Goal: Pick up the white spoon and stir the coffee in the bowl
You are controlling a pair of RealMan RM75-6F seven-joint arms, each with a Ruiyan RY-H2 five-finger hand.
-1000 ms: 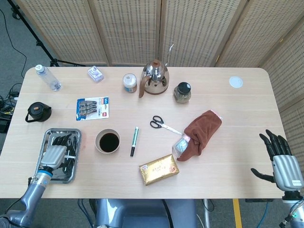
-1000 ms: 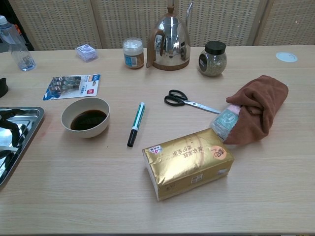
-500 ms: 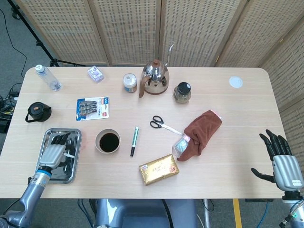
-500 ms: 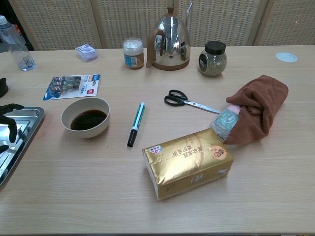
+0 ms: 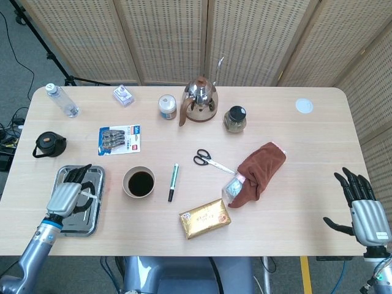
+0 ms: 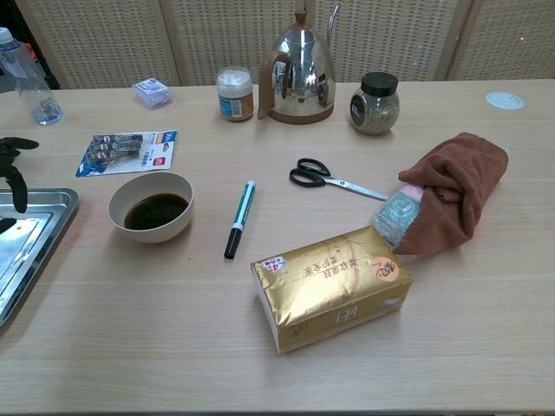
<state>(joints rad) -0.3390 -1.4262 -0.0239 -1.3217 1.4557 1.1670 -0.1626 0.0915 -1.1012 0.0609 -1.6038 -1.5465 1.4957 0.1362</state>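
Coffee fills the bowl [image 5: 139, 182] near the left of the bench [image 5: 288, 233], just right of the metal tray [image 5: 94, 214]. The left robot hand [image 5: 64, 195] hangs over that tray, dark fingers [image 6: 12, 178] pointing forward; whether it holds anything I cannot tell, and a pale sliver beside it may be the white spoon [image 5: 87, 194]. The right robot hand [image 5: 361, 208] hovers over the bench's right end, fingers spread, holding nothing.

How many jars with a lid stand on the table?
2. The white-lidded jar stands just left of the kettle, and the black-lidded jar just right of it. None seems hidden.
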